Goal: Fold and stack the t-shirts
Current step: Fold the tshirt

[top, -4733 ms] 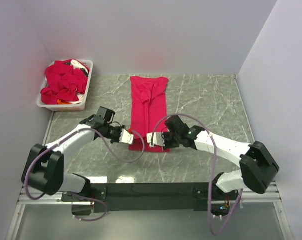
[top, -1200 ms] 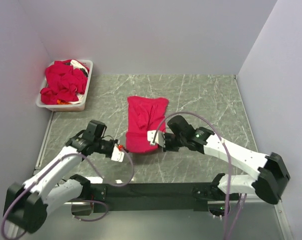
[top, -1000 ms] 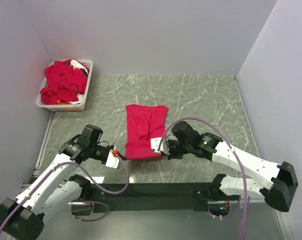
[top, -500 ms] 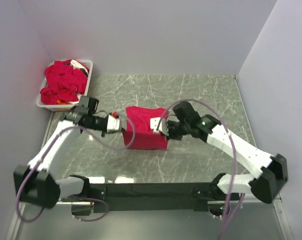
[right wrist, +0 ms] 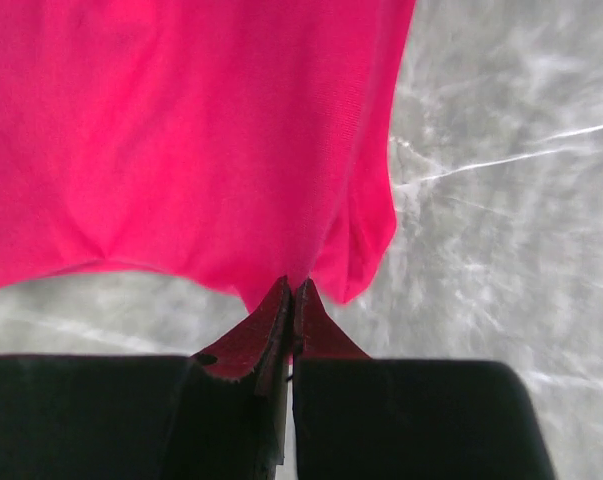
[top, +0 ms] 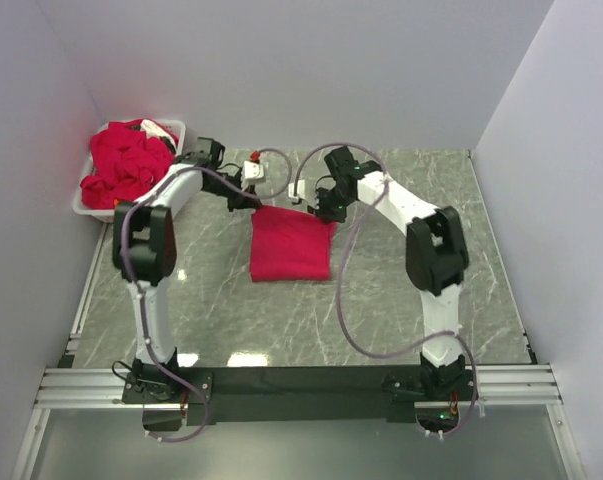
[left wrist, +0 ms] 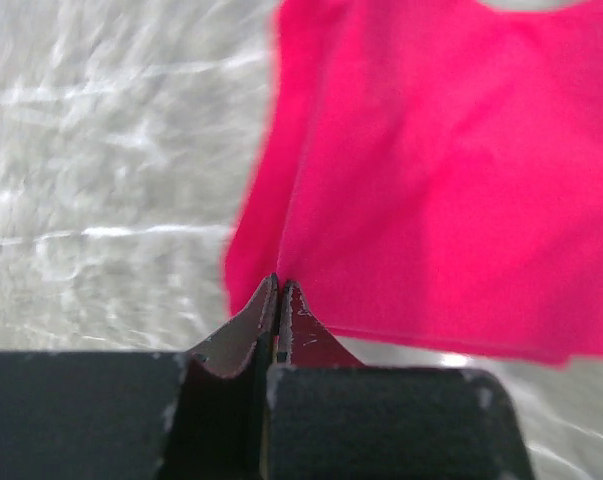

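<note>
One crimson t-shirt lies folded into a short rectangle in the middle of the table. My left gripper is at its far left corner and my right gripper at its far right corner. Each is shut on the fabric's edge. The left wrist view shows the left gripper pinching the shirt at its corner. In the right wrist view the right gripper pinches the shirt's hem. More red t-shirts lie crumpled in a heap in the bin.
The white plastic bin stands at the far left corner, just left of my left arm. Grey walls close the table at the back and on both sides. Marbled table surface shows to the right and in front of the shirt.
Both grippers have carried the shirt's near edge up and over to the far side, so the long strip is now doubled into a short rectangle. Both arms are stretched far out.
</note>
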### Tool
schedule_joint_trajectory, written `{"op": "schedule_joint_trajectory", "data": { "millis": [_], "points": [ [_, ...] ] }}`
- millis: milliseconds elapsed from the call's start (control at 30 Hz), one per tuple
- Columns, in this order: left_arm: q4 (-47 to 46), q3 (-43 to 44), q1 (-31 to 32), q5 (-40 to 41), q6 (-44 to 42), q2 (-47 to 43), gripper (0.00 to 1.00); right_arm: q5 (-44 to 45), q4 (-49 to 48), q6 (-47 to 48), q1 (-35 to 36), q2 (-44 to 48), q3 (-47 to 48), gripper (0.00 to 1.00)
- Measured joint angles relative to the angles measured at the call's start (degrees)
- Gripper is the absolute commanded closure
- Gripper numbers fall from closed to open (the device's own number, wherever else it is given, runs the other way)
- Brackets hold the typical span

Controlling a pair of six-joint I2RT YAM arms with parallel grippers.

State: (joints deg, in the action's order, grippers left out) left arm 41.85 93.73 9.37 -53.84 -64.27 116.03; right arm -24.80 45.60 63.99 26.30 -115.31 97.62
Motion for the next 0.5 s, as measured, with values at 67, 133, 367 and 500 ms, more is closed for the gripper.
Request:
{"op": "schedule_joint_trajectory", "data": {
  "millis": [67, 133, 367, 500],
  "points": [
    [-0.63, 6.60, -0.02, 1.27, 3.76, 6.88, 0.97, 0.66, 0.20, -0.04, -0.70, -5.86, 3.26, 1.00],
    [-0.79, 13.42, 0.00, 2.47, 7.63, 13.35, 0.98, 1.49, -0.11, -0.52, -0.92, -10.84, 6.54, 1.00],
    [1.46, 21.18, 0.04, 5.92, 18.01, 22.71, 0.96, 4.48, -0.61, -3.34, -0.94, -16.39, 12.24, 1.00],
    [3.13, 20.28, 0.04, 6.12, 20.96, 22.25, 0.95, 5.77, -0.48, -4.39, -0.52, -16.44, 12.50, 1.00]
  ]
}}
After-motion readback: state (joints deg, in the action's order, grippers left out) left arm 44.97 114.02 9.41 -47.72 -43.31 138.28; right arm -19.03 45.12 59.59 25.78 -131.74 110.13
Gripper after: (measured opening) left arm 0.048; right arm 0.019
